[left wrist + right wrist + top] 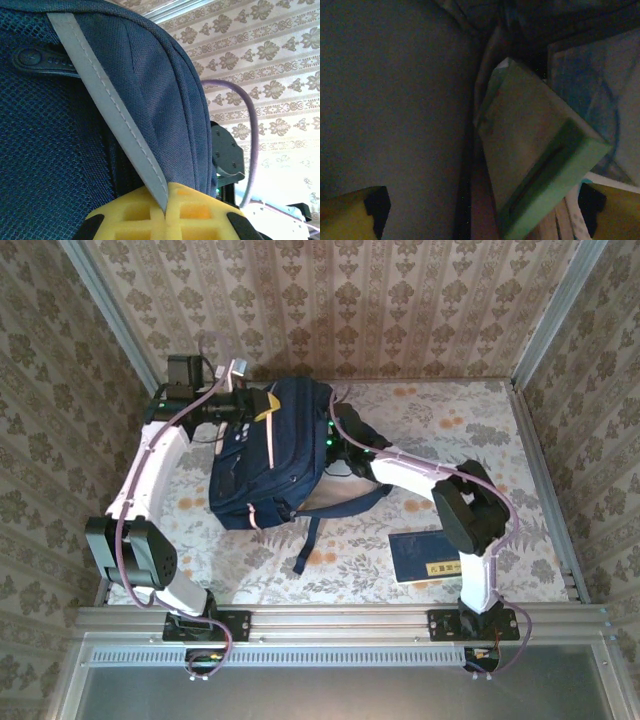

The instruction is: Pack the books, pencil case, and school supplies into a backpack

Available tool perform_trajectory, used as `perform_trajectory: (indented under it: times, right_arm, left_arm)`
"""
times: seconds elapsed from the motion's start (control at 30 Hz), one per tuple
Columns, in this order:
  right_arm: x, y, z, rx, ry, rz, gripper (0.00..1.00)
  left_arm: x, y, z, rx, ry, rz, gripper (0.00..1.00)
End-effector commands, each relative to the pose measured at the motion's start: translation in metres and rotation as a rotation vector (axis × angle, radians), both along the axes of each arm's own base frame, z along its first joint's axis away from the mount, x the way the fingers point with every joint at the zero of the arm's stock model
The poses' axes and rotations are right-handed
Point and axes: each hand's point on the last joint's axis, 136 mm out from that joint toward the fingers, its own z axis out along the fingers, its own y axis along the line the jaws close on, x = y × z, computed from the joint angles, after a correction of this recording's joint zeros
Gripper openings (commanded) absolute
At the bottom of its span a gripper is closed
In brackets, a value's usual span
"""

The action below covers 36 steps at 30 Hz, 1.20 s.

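Right gripper [482,210] is inside the backpack [270,455], jaws spread wide, with the green pad [535,155] loose between them. Left gripper [165,220] pinches the backpack's pale strip [110,115]. If that slips, the opening probably flops shut on the arm.

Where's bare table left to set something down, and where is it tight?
Far right: bare table between the backpack and the right wall. Near left: a patch between the left arm and the backpack's dangling strap. A narrow strip separates strap from navy book. Crowded inside the backpack, where the open right pincer faces the green pad.
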Motion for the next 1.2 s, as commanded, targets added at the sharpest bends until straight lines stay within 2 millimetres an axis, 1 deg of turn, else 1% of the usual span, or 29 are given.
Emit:
perform_trajectory:
  times: [0.0, 0.1, 0.13, 0.23, 0.33, 0.4, 0.43, 0.47, 0.53, 0.57, 0.6, 0.63, 0.67, 0.77, 0.87, 0.9, 0.97, 1.0, 1.07, 1.17]
  right_arm:
    - [-0.014, -0.023, 0.008, -0.045, -0.025, 0.035, 0.99]
    - [-0.026, -0.042, 0.014, -0.109, -0.059, 0.032, 0.99]
    - [-0.03, -0.05, 0.013, -0.149, -0.06, 0.02, 0.99]
    - [-0.04, -0.08, 0.003, -0.284, -0.03, -0.056, 0.98]
    - [-0.052, -0.113, -0.001, -0.392, -0.011, -0.148, 0.99]
    - [-0.061, -0.143, -0.005, -0.47, 0.001, -0.249, 0.99]
    - [-0.066, -0.168, -0.008, -0.521, 0.03, -0.357, 0.99]
    - [-0.072, -0.192, -0.009, -0.575, 0.05, -0.457, 0.99]
    - [-0.086, -0.228, -0.005, -0.649, 0.057, -0.573, 1.0]
    - [-0.095, -0.245, -0.006, -0.69, 0.064, -0.623, 0.99]
    - [-0.103, -0.257, -0.008, -0.72, 0.07, -0.651, 1.0]
    - [-0.117, -0.275, -0.011, -0.769, 0.085, -0.693, 1.0]
    - [-0.128, -0.29, -0.013, -0.796, 0.095, -0.731, 1.0]
    - [-0.161, -0.322, -0.031, -0.854, 0.152, -0.797, 1.0]
    - [-0.194, -0.349, -0.052, -0.874, 0.257, -0.854, 1.0]
    - [-0.202, -0.355, -0.057, -0.872, 0.291, -0.869, 0.99]
    - [-0.221, -0.368, -0.071, -0.863, 0.387, -0.898, 1.0]
    - [-0.229, -0.372, -0.078, -0.85, 0.429, -0.907, 1.0]
    - [-0.246, -0.377, -0.093, -0.822, 0.527, -0.923, 1.0]
    - [-0.264, -0.379, -0.11, -0.781, 0.607, -0.948, 1.0]
  left_arm:
    - [-0.005, 0.012, 0.045, -0.024, -0.181, 0.014, 0.0]
    - [0.001, 0.024, 0.031, 0.051, -0.172, 0.074, 0.0]
    - [0.002, 0.028, 0.026, 0.078, -0.171, 0.094, 0.0]
    - [0.008, 0.039, 0.014, 0.158, -0.182, 0.16, 0.0]
    - [0.016, 0.047, -0.005, 0.229, -0.167, 0.214, 0.0]
    - [0.023, 0.052, -0.021, 0.279, -0.147, 0.25, 0.0]
    - [0.026, 0.052, -0.03, 0.309, -0.143, 0.262, 0.0]
    - [0.029, 0.051, -0.04, 0.34, -0.133, 0.273, 0.05]
    - [0.035, 0.045, -0.055, 0.38, -0.114, 0.276, 0.13]
    - [0.036, 0.036, -0.062, 0.381, -0.107, 0.26, 0.18]
    - [0.036, 0.029, -0.066, 0.381, -0.101, 0.245, 0.22]
    - [0.035, 0.02, -0.07, 0.385, -0.098, 0.226, 0.29]
    - [0.033, 0.01, -0.073, 0.392, -0.1, 0.208, 0.34]
    - [0.026, -0.011, -0.074, 0.412, -0.123, 0.173, 0.45]
    - [0.011, -0.038, -0.073, 0.418, -0.149, 0.12, 0.52]
    - [0.006, -0.048, -0.072, 0.418, -0.163, 0.101, 0.54]
    - [-0.014, -0.083, -0.074, 0.423, -0.19, 0.021, 0.56]
    - [-0.02, -0.096, -0.075, 0.422, -0.195, -0.011, 0.57]
    - [-0.035, -0.126, -0.083, 0.411, -0.19, -0.088, 0.59]
    - [-0.054, -0.163, -0.101, 0.382, -0.158, -0.18, 0.6]
